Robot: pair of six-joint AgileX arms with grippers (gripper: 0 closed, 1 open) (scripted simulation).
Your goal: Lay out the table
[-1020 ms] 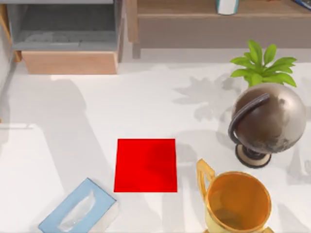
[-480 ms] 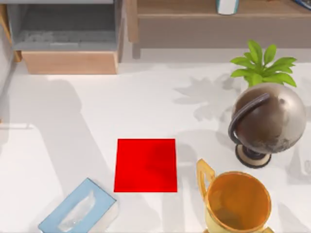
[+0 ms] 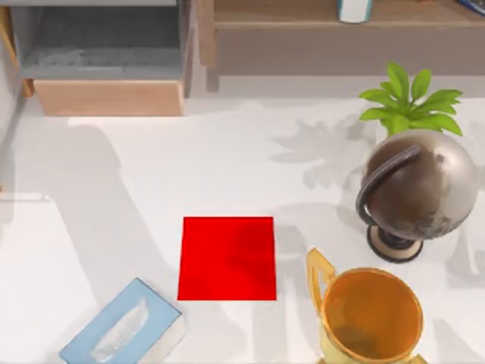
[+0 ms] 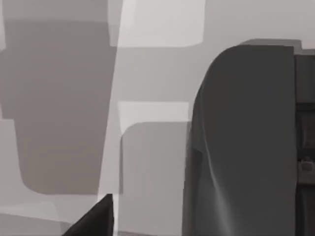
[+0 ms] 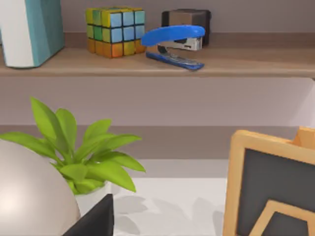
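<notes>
White table [image 3: 227,167] spans the top view: red square mat [image 3: 227,258] at centre, blue tissue box [image 3: 121,326] with tissue in its slot lower left, empty gold trophy cup [image 3: 371,318] lower right, globe [image 3: 417,189] and potted plant [image 3: 409,102] at right. Shelf [image 5: 197,61] holding a colour cube [image 5: 114,30] and blue stapler [image 5: 174,44] fills the upper right wrist view. Whether either gripper's fingers are apart or together cannot be told.

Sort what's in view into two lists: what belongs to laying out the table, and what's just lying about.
Belongs to the job: table.

Lying about: red mat, tissue box, globe, gold trophy, potted plant, shelf with puzzle cube and blue stapler.
</notes>
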